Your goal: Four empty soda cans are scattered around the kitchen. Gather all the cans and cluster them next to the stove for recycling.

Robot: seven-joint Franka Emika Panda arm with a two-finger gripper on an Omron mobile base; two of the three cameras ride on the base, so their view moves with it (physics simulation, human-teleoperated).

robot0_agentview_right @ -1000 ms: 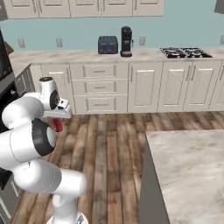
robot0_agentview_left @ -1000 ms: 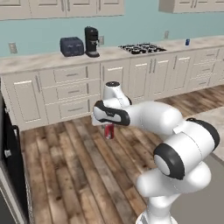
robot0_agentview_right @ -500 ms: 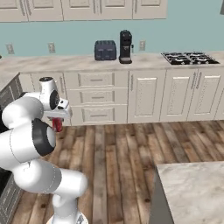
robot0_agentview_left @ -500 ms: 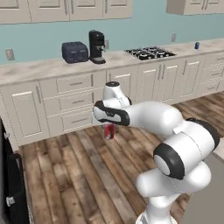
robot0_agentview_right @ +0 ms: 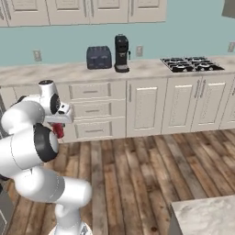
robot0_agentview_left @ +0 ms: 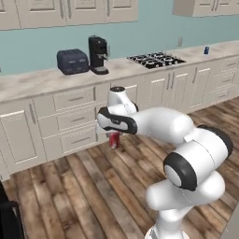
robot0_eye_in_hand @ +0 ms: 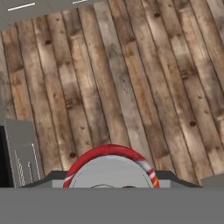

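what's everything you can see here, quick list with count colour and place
soda can: 1, red, held in the gripper above the floor
soda can: 1, blue, counter far right of the stove
stove: 1, black, set in the counter
coffee maker: 1, black, counter left of the stove
toaster: 1, dark blue-grey, beside the coffee maker
cabinets: beige, below the counter
floor: brown wood planks
gripper: 1, shut on the red can

The base has driven on, the stove [robot0_agentview_left: 154,59] now nearer ahead.
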